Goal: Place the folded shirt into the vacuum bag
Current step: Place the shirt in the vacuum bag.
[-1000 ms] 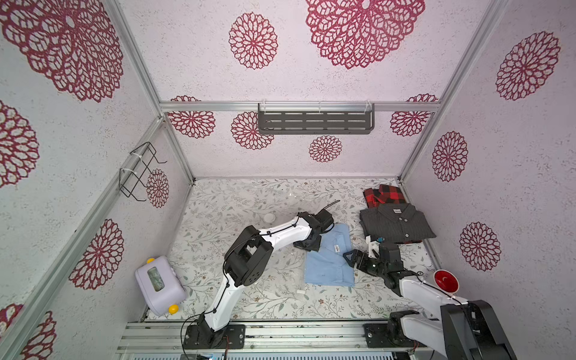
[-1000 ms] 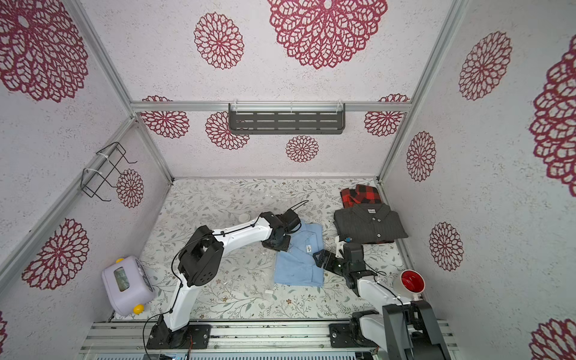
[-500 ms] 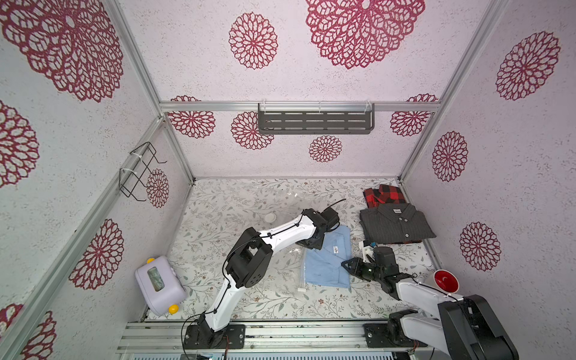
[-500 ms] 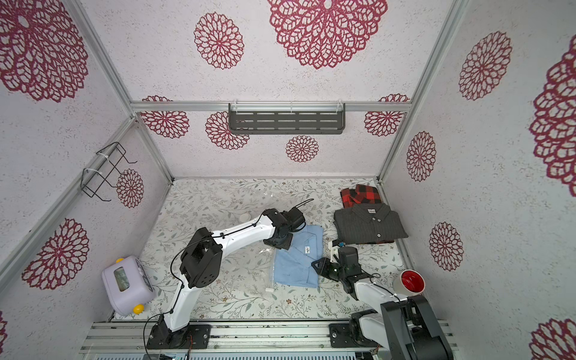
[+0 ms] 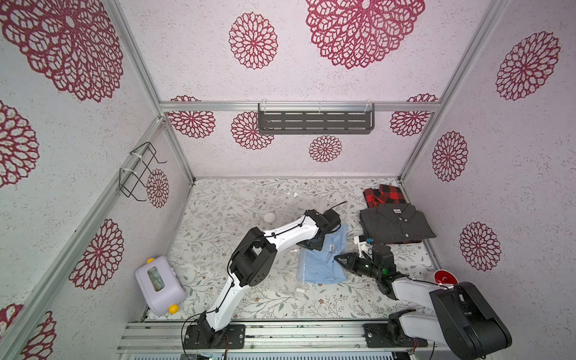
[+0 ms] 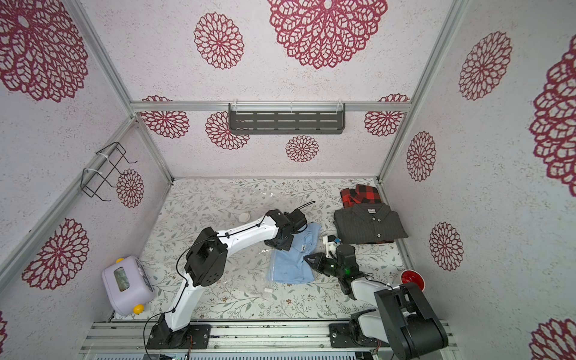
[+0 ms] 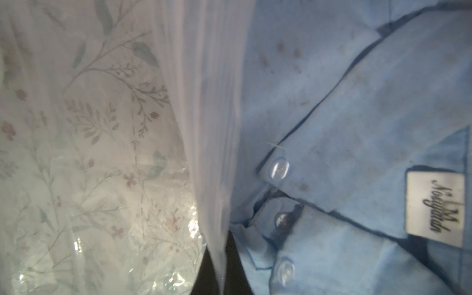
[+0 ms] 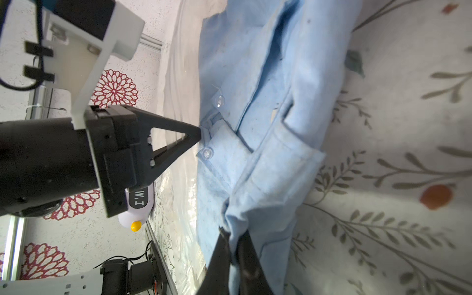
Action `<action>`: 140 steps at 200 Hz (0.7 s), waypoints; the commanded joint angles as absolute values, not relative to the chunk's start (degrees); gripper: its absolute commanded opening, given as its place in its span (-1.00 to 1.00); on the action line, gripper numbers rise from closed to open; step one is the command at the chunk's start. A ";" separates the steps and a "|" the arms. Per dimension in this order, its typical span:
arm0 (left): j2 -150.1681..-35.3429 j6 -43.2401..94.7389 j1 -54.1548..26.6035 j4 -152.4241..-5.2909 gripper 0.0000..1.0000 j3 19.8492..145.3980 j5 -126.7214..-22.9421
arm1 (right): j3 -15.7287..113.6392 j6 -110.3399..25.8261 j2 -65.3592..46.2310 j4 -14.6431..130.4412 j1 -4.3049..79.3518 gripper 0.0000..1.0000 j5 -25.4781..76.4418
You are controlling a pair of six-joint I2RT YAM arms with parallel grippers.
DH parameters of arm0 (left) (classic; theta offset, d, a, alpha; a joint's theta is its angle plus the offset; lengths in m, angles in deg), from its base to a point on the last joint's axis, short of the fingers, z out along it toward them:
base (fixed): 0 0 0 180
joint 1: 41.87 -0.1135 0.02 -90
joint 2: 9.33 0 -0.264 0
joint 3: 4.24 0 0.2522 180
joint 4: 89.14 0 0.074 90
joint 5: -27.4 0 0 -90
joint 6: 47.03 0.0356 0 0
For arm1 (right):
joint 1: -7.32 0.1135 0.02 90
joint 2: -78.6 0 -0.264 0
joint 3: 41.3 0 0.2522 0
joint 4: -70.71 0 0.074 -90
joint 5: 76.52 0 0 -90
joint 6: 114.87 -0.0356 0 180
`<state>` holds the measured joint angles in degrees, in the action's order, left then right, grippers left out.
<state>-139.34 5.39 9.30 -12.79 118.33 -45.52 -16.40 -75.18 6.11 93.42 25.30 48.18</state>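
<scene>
The folded blue shirt (image 5: 324,265) lies at the mouth of the vacuum bag (image 5: 280,202), one long edge overlapping the bag's ribbed rim and the rest outside it. The left gripper (image 8: 199,130) is pinched tight on that rim. The right gripper (image 8: 233,240) is clenched on the shirt's fabric, on its side away from the bag.

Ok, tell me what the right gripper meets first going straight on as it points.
The blue shirt: the right gripper is shut on its edge and points across it. Beyond that, probably the vacuum bag, though depth is unclear.
</scene>
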 commanded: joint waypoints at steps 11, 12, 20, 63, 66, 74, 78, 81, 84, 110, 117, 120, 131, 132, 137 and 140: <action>-138.77 4.71 9.99 -12.70 -1.00 118.98 -45.33 | -17.88 -79.43 8.87 96.90 26.51 -0.89 48.70; -138.69 4.73 9.90 -12.79 -1.00 118.88 -45.35 | -17.87 -79.40 9.10 96.75 26.54 -0.89 48.63; -138.46 4.68 10.00 -13.24 -1.00 118.28 -45.42 | -17.76 -79.19 10.85 95.31 26.48 -0.89 47.84; -138.00 4.74 9.97 -13.61 -1.00 118.42 -46.51 | -14.88 -79.88 11.71 95.51 25.69 -0.88 47.34; -137.87 4.75 9.95 -13.61 -1.00 118.46 -46.52 | -14.78 -80.32 11.40 96.23 25.73 -0.88 47.37; -137.45 4.82 10.00 -13.77 -1.00 118.33 -46.52 | -14.73 -81.74 10.38 98.63 26.12 -0.88 47.66; -137.24 4.81 9.98 -13.97 -1.00 118.26 -46.58 | -14.72 -82.39 9.72 99.90 26.34 -0.88 47.98; -137.09 4.79 9.97 -14.10 -1.00 118.24 -46.56 | -14.71 -82.77 9.22 100.69 26.62 -0.88 48.15; -136.92 4.82 10.01 -14.25 -1.00 118.23 -46.67 | -14.70 -83.06 8.67 101.25 26.87 -0.88 48.24; -135.94 5.01 9.97 -14.76 -1.00 118.66 -47.22 | -14.84 -83.67 5.23 103.63 30.54 -0.88 47.45; -135.83 5.10 9.98 -14.73 -1.00 118.89 -47.29 | -15.06 -83.49 4.43 103.75 31.70 -0.89 47.04; -135.77 5.17 9.98 -14.74 -1.00 118.93 -47.26 | -15.19 -83.42 4.08 103.92 32.18 -0.89 46.83; -135.50 5.26 9.89 -14.69 -1.00 119.11 -47.36 | -15.96 -83.21 2.75 104.68 33.32 -0.88 46.24; -135.56 5.26 9.89 -14.67 -1.00 119.11 -47.42 | -16.04 -83.17 2.66 104.72 33.37 -0.89 46.16; -135.54 5.30 9.89 -14.73 -1.00 119.12 -47.42 | -16.39 -83.00 2.08 104.89 33.59 -0.88 46.05; -135.61 5.35 9.89 -14.72 -1.00 119.13 -47.33 | -16.62 -82.88 1.80 104.92 33.68 -0.89 46.02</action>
<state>-138.62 5.21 9.33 -13.12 118.27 -46.40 -16.40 -82.19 3.66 100.56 31.75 46.39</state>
